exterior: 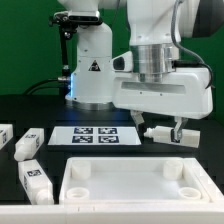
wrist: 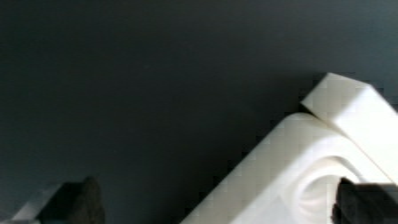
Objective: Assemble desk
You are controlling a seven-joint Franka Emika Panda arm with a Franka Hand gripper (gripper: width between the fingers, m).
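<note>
My two-finger gripper (exterior: 167, 133) hung over a corner of the white square rimmed plastic panel (exterior: 120, 162), fingers wide apart, empty; probably not touching

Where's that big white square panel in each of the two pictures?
Exterior view: the panel lies along the bottom, toward the exterior view's right.
Wrist view: only one corner of it shows, with a round socket.
Shared landmark: the claw, whose dark fingertips also show in the wrist view.
</note>
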